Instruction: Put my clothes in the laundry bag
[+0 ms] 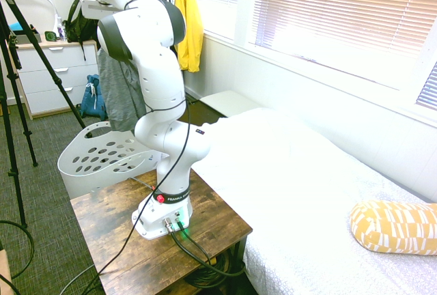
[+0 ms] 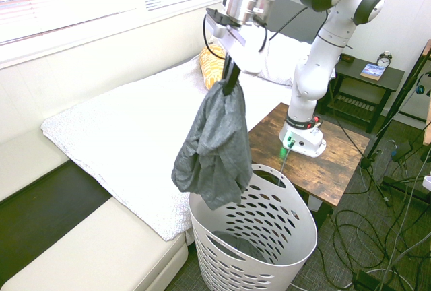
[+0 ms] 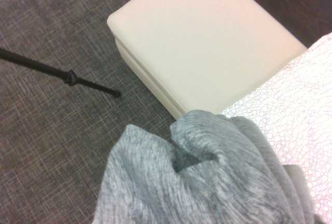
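Note:
The clothes (image 2: pixel 214 146), a dark grey heathered garment, hang in the air from my gripper (image 2: pixel 231 75), which is shut on their top edge. Their lower end dangles just over the rim of the laundry bag (image 2: pixel 269 250), a white plastic basket with oval holes standing on the floor by the bed. In the first exterior view the clothes (image 1: pixel 120 93) hang behind the arm, above the laundry bag (image 1: pixel 102 155). In the wrist view the grey clothes (image 3: pixel 202 177) fill the lower part.
A wooden side table (image 2: pixel 340 159) bears the arm's base. The white bed (image 2: pixel 135 129) lies beside the basket, with a yellow patterned pillow (image 1: pixel 395 225). A cream bench (image 3: pixel 202 37) stands at the bed's foot. A yellow jacket (image 1: pixel 189 18) hangs by the window; a white dresser (image 1: pixel 51 76) stands behind.

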Action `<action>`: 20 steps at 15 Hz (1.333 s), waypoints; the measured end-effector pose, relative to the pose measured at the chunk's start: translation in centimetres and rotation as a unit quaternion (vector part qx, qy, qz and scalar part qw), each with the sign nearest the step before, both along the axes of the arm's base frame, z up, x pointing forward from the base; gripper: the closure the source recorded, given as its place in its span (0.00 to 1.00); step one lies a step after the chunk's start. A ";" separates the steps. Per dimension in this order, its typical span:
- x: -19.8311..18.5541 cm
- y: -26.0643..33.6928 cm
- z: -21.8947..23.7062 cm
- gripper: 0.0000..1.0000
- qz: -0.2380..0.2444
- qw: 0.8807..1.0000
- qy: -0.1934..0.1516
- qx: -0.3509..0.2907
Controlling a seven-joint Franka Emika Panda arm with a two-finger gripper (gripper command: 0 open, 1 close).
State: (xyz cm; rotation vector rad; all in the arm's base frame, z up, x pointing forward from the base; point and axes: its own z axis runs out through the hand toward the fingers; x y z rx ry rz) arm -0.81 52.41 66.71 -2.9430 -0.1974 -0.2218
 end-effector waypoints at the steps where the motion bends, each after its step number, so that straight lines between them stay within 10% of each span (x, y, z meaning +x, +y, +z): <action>1: -0.3 0.2 -0.6 1.00 0.003 1.000 0.006 -0.006; 10: -3.2 -2.1 -19.7 1.00 0.021 0.992 0.094 -0.086; 11: -3.7 -2.8 -21.1 0.00 0.023 0.991 0.097 -0.091; 20: -2.0 -4.9 -24.3 0.00 0.027 0.988 0.107 -0.111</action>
